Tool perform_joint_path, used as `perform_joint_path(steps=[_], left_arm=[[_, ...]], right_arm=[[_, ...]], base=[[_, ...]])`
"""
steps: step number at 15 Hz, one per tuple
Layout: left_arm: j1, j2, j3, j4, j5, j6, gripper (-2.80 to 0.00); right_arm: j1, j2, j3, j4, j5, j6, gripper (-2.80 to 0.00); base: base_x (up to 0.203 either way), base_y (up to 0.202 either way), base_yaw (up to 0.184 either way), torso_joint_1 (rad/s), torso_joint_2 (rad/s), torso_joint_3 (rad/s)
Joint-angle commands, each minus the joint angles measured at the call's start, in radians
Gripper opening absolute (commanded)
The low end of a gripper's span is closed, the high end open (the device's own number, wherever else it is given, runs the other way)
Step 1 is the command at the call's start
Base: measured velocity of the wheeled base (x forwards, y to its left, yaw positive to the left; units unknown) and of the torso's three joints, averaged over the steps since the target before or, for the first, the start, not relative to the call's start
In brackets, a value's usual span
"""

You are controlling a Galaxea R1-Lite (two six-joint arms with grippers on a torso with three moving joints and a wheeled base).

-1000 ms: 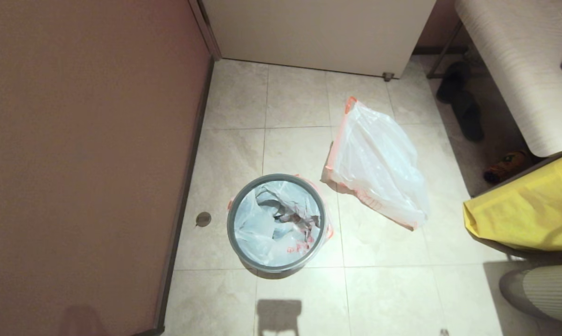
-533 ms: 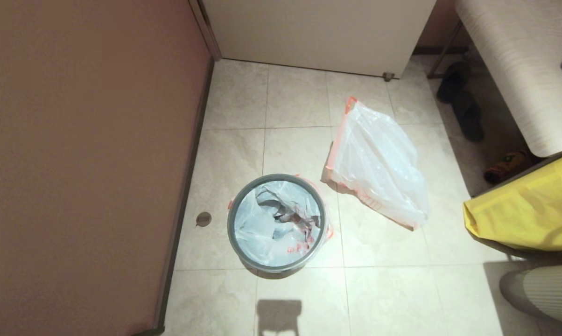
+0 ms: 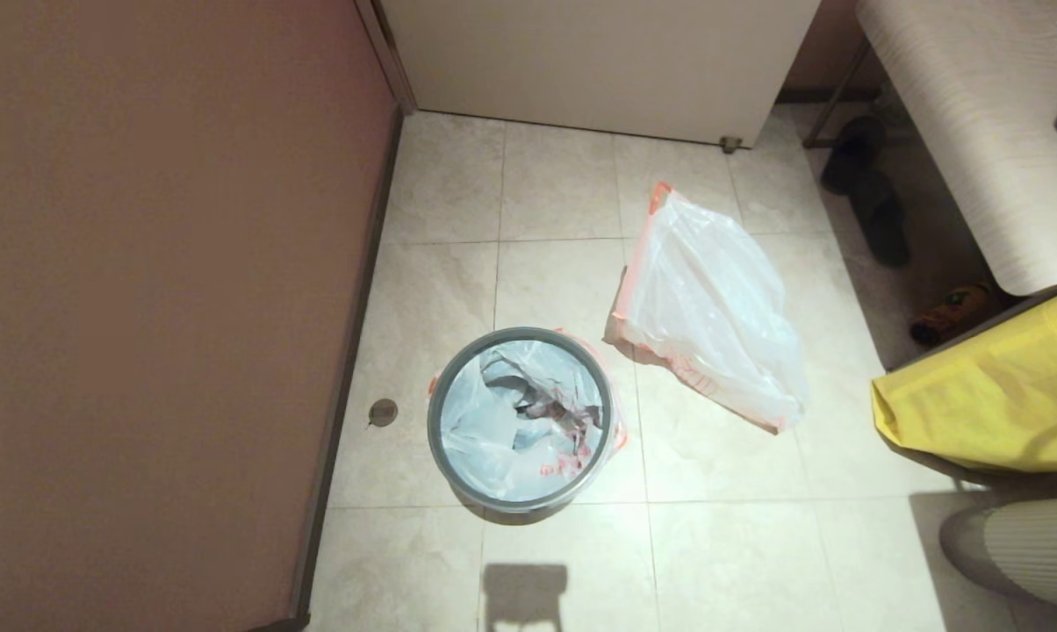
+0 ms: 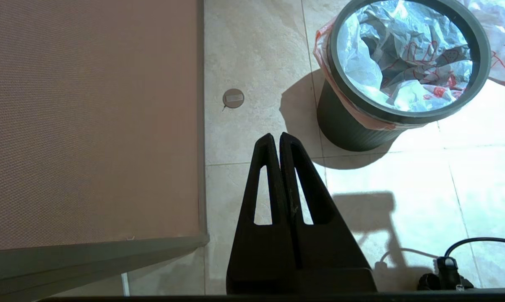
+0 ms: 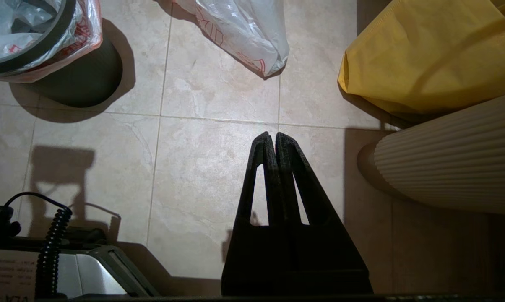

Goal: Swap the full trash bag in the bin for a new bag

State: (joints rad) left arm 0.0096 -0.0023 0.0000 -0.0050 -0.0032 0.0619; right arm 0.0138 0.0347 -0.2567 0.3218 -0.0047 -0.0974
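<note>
The bin (image 3: pixel 432 421) stands on the tiled floor, its grey hoop (image 4: pixel 483 50) clamping a white bag's pink-orange hem. That full trash bag (image 3: pixel 485 439) sits inside the bin, crumpled plastic with some red print (image 4: pixel 361 67). The new bag (image 3: pixel 713 307) lies flat on the floor to the bin's far right, thin and translucent, red line print at its near end (image 5: pixel 244 25). Neither arm shows in the head view. My left gripper (image 4: pixel 275 135) hangs shut and empty above the floor, short of the bin. My right gripper (image 5: pixel 271 134) is shut and empty over bare tile, short of the new bag.
A reddish wall (image 3: pixel 160 307) runs along the left, with a round floor cap (image 3: pixel 383 412) beside it. A yellow fabric bag (image 3: pixel 994 404) and a ribbed cream object (image 3: pixel 1020 544) crowd the right. Dark slippers (image 3: pixel 871 202) lie under a pale bench (image 3: pixel 976 132).
A faint shadow low on the left wall has gone. The bin and both bags have not moved.
</note>
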Motion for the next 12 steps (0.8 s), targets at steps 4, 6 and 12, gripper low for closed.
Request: perform_joint_path(steps=[4, 6, 12], left_arm=[[0.000, 0.002, 0.000, 0.000, 0.002, -0.016, -2.80], [0.000, 0.002, 0.000, 0.000, 0.002, -0.017, -2.80], [0.000, 0.002, 0.000, 0.000, 0.002, -0.017, -2.80]], right_arm=[[0.000, -0.033, 0.224, -0.297, -0.001, 0.006, -2.80], [0.000, -0.035, 0.249, -0.303, 0.005, 0.047, -2.80], [-0.001, -0.033, 0.252, -0.308, -0.003, 0.102, -2.80]], base=[[0.000, 0.000, 0.000, 0.000, 0.00, 0.000], [0.000, 0.000, 0.000, 0.000, 0.00, 0.000], [0.000, 0.000, 0.000, 0.000, 0.00, 0.000]])
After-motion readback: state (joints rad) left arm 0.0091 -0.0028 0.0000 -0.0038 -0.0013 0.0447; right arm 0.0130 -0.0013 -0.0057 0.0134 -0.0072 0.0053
